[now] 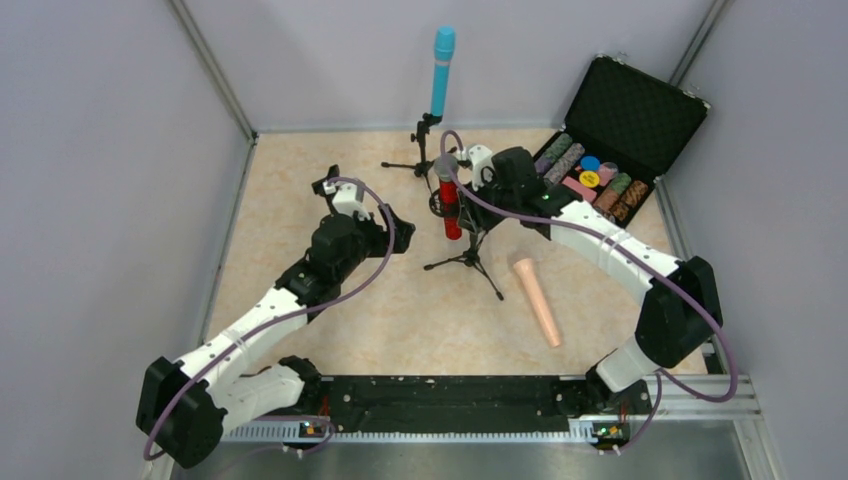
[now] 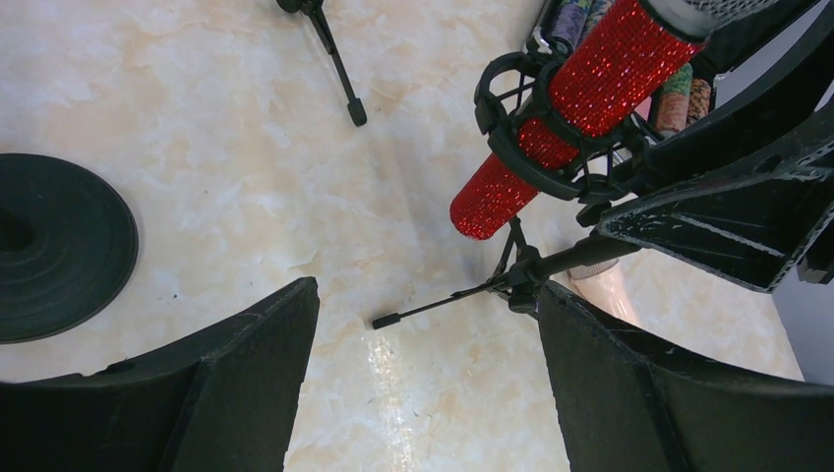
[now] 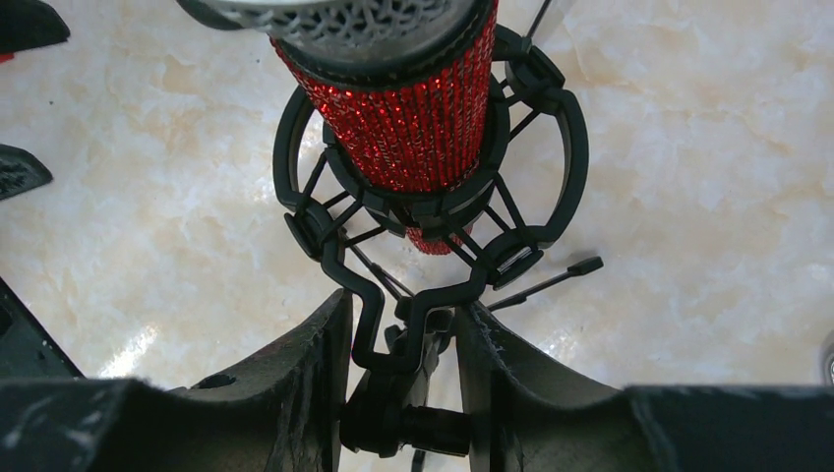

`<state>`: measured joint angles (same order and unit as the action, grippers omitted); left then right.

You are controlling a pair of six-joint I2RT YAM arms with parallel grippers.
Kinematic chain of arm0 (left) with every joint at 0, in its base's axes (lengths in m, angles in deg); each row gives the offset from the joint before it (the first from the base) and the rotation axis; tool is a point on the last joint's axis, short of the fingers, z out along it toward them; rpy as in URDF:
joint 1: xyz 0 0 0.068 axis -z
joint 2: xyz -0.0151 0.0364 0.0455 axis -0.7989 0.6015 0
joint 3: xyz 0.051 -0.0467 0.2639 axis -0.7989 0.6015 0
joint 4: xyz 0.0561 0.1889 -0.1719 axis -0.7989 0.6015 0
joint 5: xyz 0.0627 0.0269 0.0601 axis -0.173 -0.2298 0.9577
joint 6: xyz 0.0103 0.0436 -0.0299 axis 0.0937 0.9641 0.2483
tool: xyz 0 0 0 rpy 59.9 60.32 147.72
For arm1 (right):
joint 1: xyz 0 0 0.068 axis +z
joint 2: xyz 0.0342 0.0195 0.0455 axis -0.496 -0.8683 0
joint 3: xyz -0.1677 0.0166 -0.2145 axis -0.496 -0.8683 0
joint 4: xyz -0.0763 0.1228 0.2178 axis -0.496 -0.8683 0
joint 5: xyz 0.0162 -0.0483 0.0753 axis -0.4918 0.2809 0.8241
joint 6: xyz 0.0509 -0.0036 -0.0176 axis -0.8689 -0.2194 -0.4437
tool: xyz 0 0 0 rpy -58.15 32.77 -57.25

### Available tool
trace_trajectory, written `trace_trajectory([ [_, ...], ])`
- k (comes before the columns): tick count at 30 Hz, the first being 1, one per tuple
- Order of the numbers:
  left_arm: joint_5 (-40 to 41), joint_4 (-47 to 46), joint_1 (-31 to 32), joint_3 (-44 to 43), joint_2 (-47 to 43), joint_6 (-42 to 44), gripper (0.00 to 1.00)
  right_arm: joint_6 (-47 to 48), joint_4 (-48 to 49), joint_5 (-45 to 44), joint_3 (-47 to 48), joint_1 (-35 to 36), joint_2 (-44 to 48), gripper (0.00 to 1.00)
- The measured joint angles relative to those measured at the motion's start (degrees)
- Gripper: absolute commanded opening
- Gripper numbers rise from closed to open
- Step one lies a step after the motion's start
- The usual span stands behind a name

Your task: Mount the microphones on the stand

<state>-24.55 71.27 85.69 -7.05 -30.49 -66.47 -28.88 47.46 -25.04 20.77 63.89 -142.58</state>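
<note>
The red microphone [image 3: 413,128] is sitting in the black shock mount [image 3: 568,147] of the front tripod stand [image 1: 468,258], just above centre in the top view, tilted head-up. The right gripper [image 3: 398,339] has its fingers squeezed together on the mount's bracket just under the ring, not on the mic itself. Looks to me like it's steadying or angling the mount, so this one is basically done.

The left gripper [image 2: 428,344] hangs left of centre with its fingers wide apart and nothing between them.

Count:
- 3 mics: red in the front mount, teal microphone [image 1: 442,70] upright on the back stand [image 1: 424,150] at top centre, and peach microphone [image 1: 538,302] lying flat on the table right of centre, apart from both stands.
- 2 tripod stands, both taken.
- 1 open case [image 1: 640,110] in the upper right.
- 1 black disc [image 2: 59,246] at the left edge of the left wrist view. Can't tell what it is.

Next up I'd guess the peach one: let go of the bracket, grab the mic mid-body, and find it a holder.
</note>
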Motion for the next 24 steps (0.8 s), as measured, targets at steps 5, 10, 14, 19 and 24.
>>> trace_trajectory([
  [5, -0.2, 0.0, 0.0, -0.1, 0.5, 0.0, 0.86, -1.3, 0.3, -0.3, 1.0, 0.0, 0.0, 0.00],
  [10, -0.2, 0.1, 0.0, -0.1, 0.6, 0.0, 0.86, -2.9, 1.6, -0.5, 2.1, 0.0, 0.2, 0.00],
  [14, -0.2, 0.2, 0.0, -0.1, 0.6, 0.0, 0.86, -4.0, 2.5, -0.8, 3.8, 0.0, 0.8, 0.00],
  [19, -0.2, 0.3, 0.0, -0.1, 0.6, 0.0, 0.86, -4.9, 3.4, -1.9, 6.1, 0.0, 2.1, 0.00],
  [24, -0.2, 0.3, 0.0, -0.1, 0.6, 0.0, 0.86, -5.2, 3.9, -3.9, 9.3, 0.1, 2.6, 0.00],
])
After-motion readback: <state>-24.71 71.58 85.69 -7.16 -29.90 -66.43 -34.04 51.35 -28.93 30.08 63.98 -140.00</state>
